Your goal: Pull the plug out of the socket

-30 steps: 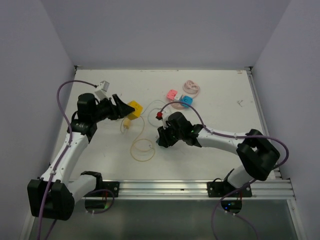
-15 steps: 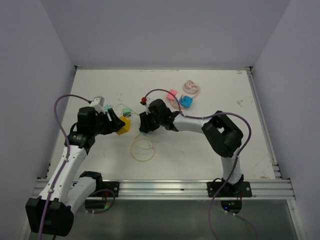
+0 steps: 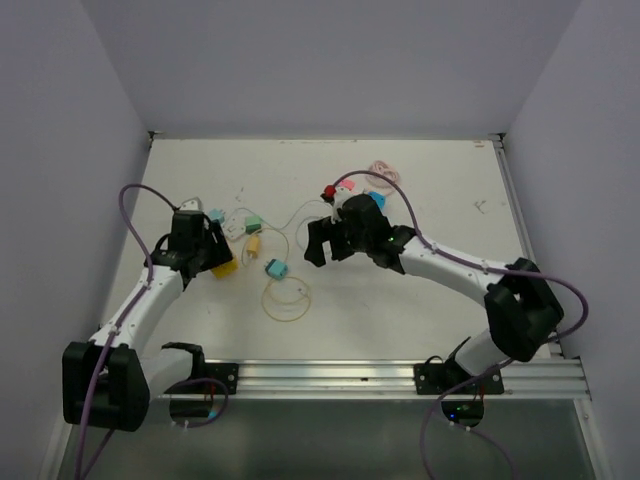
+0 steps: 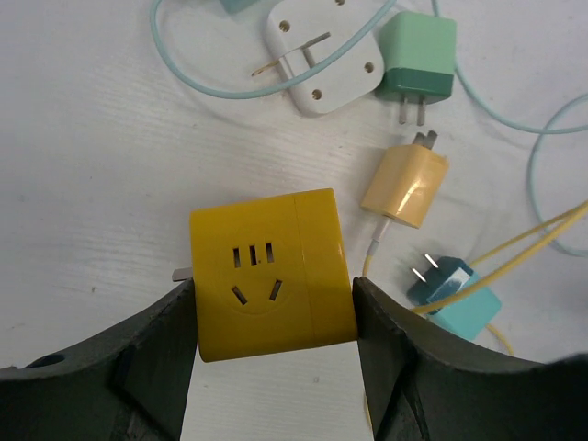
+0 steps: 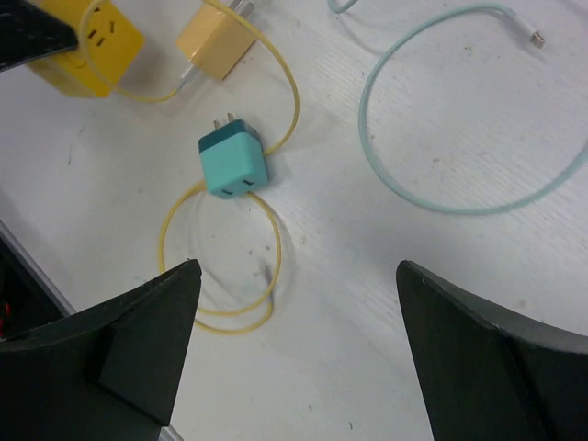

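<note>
The yellow cube socket (image 4: 271,271) is held above the white table with my left gripper (image 4: 273,287) shut on its two sides; its upper face shows bare slots. From above, the socket (image 3: 224,266) sits at the left, under the left gripper (image 3: 213,255). The teal plug (image 5: 234,163) lies loose on the table, prongs pointing roughly toward the socket, apart from it (image 3: 275,269). My right gripper (image 5: 296,266) hangs open above the table with nothing between its fingers, right of the plug (image 3: 318,245).
A yellow charger (image 4: 406,186), a green charger (image 4: 418,60) and a white adapter (image 4: 322,55) lie just beyond the socket. A yellow cable loop (image 3: 286,298) lies near the plug, a light teal cable (image 5: 459,119) further right. A pink cable coil (image 3: 383,172) sits at the back.
My right gripper has opened, let go of the teal plug onto the table and drawn back to the right. My left gripper has brought the socket nearer and to the left.
</note>
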